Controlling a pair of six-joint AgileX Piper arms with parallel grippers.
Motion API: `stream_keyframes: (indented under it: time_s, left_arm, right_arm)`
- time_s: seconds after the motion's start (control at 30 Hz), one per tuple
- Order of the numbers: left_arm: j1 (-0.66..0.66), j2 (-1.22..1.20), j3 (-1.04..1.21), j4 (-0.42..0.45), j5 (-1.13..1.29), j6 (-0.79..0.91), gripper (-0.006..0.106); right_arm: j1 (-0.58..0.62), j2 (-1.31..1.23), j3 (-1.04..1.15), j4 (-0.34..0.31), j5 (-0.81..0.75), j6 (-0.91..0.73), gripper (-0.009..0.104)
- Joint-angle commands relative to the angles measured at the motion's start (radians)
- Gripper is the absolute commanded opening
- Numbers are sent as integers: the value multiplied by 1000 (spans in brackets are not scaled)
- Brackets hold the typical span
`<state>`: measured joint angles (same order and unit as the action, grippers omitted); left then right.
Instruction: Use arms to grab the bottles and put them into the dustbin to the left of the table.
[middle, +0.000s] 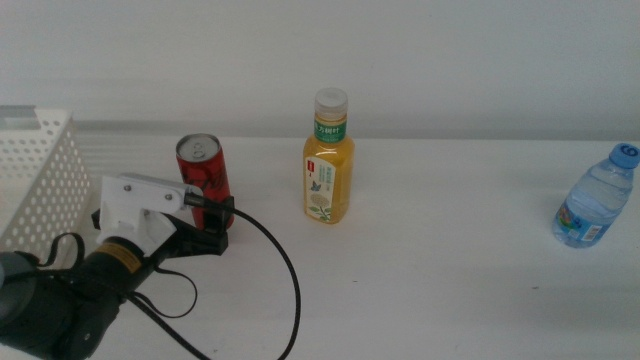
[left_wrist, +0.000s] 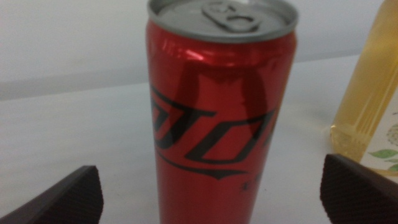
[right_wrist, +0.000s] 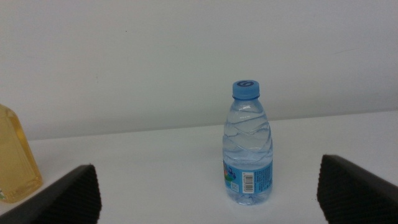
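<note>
"Tabletop first: the wide white flat table (middle: 450, 290) is carrying everything, and the white perforated plastic dustbin (middle: 35, 175) is standing just off the left gripper's outer side, taller than the bottles. What is the left arm doing?"

"The black left gripper (middle: 208, 222) is sitting low at the base of the slim red soda can (middle: 204, 172). Its wrist view is showing the can (left_wrist: 217, 112) upright and centred between the two dark jaws, which are spread wide with clear gap on either side, so nothing is being held yet."

"And the other bottles?"

"The orange juice bottle with the white cap and green neck band (middle: 328, 160) is standing just beyond the can on the gripper's inner side. The small clear water bottle with the blue cap (middle: 596, 198) is well apart, far across the table. The right wrist view is looking at it (right_wrist: 247, 146) from a distance between open jaws; that gripper is waiting out of the middle view."

"Which step is this?"

"I judge it as lining up on the first item. The next move is calling for closing squarely on the can's body, lifting it straight, then swinging outward over the basket rim without brushing the juice bottle."
</note>
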<state>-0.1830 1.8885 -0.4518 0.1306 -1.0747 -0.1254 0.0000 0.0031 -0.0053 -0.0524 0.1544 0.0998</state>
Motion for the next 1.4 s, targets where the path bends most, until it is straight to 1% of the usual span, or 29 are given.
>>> stream_keyframes:
  time_s: [0.0, 0.8, 1.13, 1.2, 1.27, 1.33, 1.37]
  left_arm:
    - [-7, 19, -19, -8, 13, -11, 94]
    - [-7, 183, -199, 10, 11, -33, 94]
    - [-7, 217, -231, 10, -11, -33, 94]
    - [-7, 217, -235, 10, -12, -33, 90]
    - [-7, 217, -235, 20, -8, -19, 81]
    - [-7, 217, -235, 25, -3, -10, 67]
    - [-7, 217, -235, 25, 3, -10, 57]
  right_arm:
    - [1, -39, 44, -12, -10, -3, 93]
    - [1, -39, 44, -12, -10, -3, 93]
    - [1, -39, 44, -12, -10, -3, 93]
    - [1, -39, 44, -12, -10, -3, 93]
    - [1, -39, 44, -12, -10, -3, 93]
    - [1, -39, 44, -12, -10, -3, 93]
    - [1, -39, 44, -12, -10, -3, 93]
